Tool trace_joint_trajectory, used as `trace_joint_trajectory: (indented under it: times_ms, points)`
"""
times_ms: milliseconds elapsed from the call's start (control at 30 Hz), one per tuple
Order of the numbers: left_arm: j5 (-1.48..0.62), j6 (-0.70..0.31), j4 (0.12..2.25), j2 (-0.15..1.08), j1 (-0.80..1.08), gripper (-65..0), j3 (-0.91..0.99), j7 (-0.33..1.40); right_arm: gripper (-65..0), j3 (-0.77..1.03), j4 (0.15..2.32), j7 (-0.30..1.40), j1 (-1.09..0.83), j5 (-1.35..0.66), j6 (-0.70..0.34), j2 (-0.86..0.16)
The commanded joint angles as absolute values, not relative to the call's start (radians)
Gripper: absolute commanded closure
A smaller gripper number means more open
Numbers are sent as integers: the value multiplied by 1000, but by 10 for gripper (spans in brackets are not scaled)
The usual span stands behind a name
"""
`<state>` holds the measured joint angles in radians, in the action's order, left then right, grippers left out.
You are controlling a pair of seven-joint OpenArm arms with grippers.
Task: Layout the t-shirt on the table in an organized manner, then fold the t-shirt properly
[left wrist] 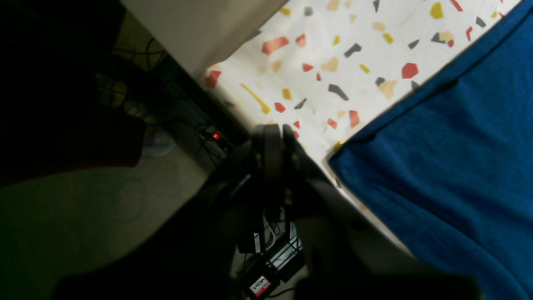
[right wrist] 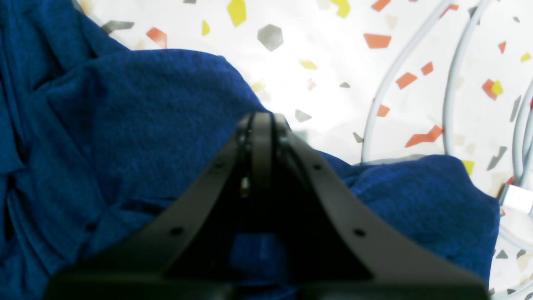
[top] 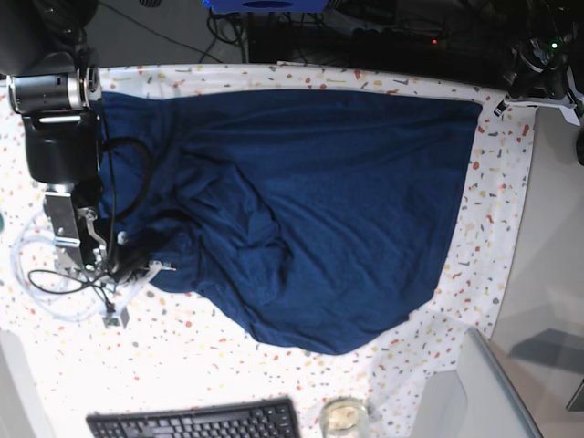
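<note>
At the near edge of the table point(top: 219, 374), in the base view, a black keyboard point(top: 192, 422) lies, and beside it stands a small glass jar point(top: 344, 418). Both are apart from the t-shirt point(top: 310, 201), which is the landmark here. It lies open across the middle of the table, but its near hem curves and its side toward the right arm is bunched in deep wrinkles.

At this wrinkled side the right gripper point(right wrist: 262, 125) sits low over the cloth. Its jaws look pressed together, and blue fabric rises on both sides of them, so I judge it is clamped on a fold of the t-shirt, though the pinch itself is hidden. White cables point(right wrist: 399, 79) loop on the table just beside this fold, and in the base view a black cable point(top: 123, 178) crosses the cloth edge there.

At the opposite, far corner of the t-shirt the left gripper point(left wrist: 277, 137) hangs past the table edge, jaws together and holding nothing; the cloth corner is near but not touched.

The step in hand seems to be the laying out, not yet the folding. The next move calls for pulling the bunched side outward until flat, with care that the cables are not dragged along.
</note>
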<state>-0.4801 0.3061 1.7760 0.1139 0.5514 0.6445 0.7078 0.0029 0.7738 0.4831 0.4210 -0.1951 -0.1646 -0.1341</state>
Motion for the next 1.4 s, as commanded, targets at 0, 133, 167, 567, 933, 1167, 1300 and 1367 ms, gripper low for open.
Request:
trace_joint_trajectory:
  times_ms: [0, 133, 167, 567, 933, 1167, 1300, 1367]
  points:
    - [-479, 305, 1791, 125, 556, 0, 651, 693, 0, 7, 800, 466, 455, -199, -165, -143]
    - [-479, 305, 1794, 124, 556, 0, 644, 693, 0, 4, 868, 466, 453, -196, -165, -145]
    - [-479, 305, 1794, 124, 556, 0, 644, 693, 0, 4, 885, 466, 453, -196, -165, -145]
    - [-479, 305, 1793, 124, 550, 0, 644, 693, -207, 5, 911, 527, 486, -194, -165, -139]
    - [-479, 305, 1791, 125, 549, 0, 644, 693, -264, 5, 717, 464, 509, -194, -165, -137]
    - [-479, 305, 1791, 125, 549, 0, 644, 693, -30, 5, 717, 466, 509, -194, -165, -137]
    - [-479, 305, 1791, 125, 550, 0, 644, 693, -15, 10, 717, 506, 515, -196, -165, -140]
    - [-479, 305, 1791, 125, 550, 0, 644, 693, 0, 12, 723, 512, 515, -197, -165, -140]
